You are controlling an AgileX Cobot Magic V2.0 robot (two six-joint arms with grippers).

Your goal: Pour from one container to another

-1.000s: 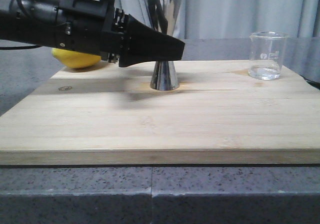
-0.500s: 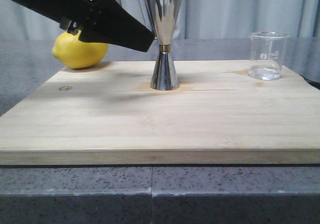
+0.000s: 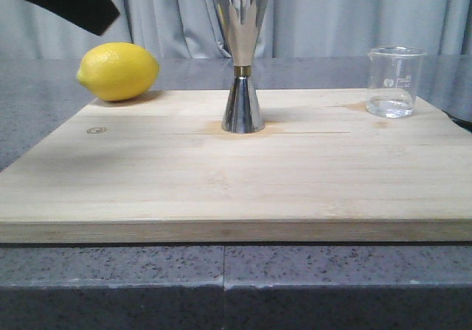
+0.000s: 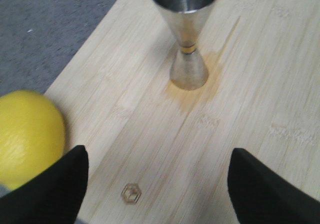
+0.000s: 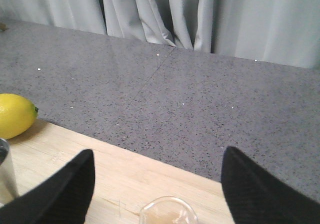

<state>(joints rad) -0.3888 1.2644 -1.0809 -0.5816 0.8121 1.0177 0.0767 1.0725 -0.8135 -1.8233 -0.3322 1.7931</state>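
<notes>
The steel hourglass jigger (image 3: 241,63) with its gold waist band stands upright at the middle back of the wooden board (image 3: 221,175); it also shows in the left wrist view (image 4: 187,33). The clear glass beaker (image 3: 394,81) stands at the board's back right, and its rim (image 5: 167,211) lies between the fingers in the right wrist view. My left gripper (image 4: 157,181) is open above the board's left part, holding nothing; only one black fingertip (image 3: 77,1) shows in the front view's upper left. My right gripper (image 5: 156,181) is open over the beaker, unseen in the front view.
A yellow lemon (image 3: 118,71) lies at the board's back left corner, also seen in the left wrist view (image 4: 27,136) and the right wrist view (image 5: 15,115). Grey speckled counter (image 3: 221,286) surrounds the board. Grey curtains (image 3: 332,12) hang behind.
My left arm has drawn back up and to the left, away from the jigger, uncovering the lemon. Jigger and beaker have not moved.
</notes>
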